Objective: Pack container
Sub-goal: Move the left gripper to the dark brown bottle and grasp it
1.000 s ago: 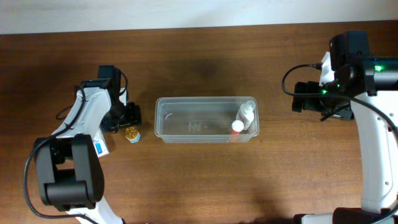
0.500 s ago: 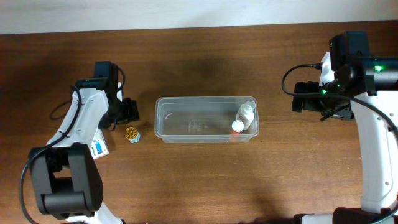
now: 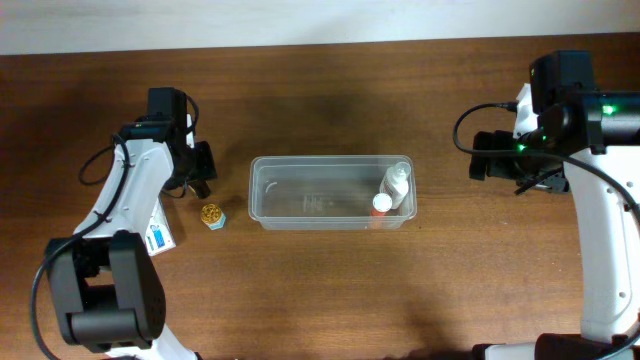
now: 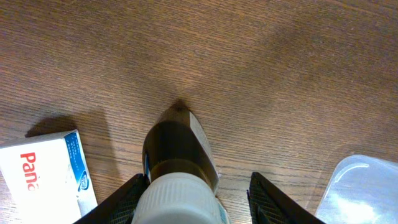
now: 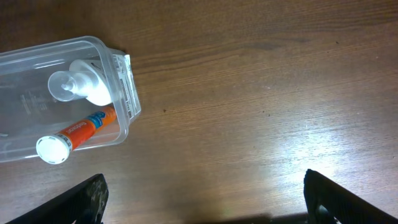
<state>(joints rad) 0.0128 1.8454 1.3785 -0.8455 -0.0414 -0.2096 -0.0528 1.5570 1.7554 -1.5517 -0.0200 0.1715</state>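
Note:
The clear plastic container [image 3: 310,200] lies at the table's middle. It holds a white pump bottle [image 3: 397,180] and an orange tube with a white cap [image 3: 380,205]. Both also show in the right wrist view, the bottle [image 5: 87,87] and the tube [image 5: 84,127]. My left gripper [image 3: 198,172] is just left of the container, jaws half shut and closing. In the left wrist view a brown bottle with a white ribbed cap [image 4: 180,155] stands between its jaws [image 4: 198,180]. The cap is against the left finger and clear of the right one. My right gripper [image 3: 482,155] is open and empty, right of the container.
A small gold-topped item [image 3: 211,214] sits on the table just in front of my left gripper. A white and blue box [image 3: 160,238] lies further front-left and also shows in the left wrist view [image 4: 43,174]. The container's corner [image 4: 367,186] is at that view's lower right.
My left gripper has moved back and slightly left, away from the gold-topped item, which stayed put. The right arm has not moved.

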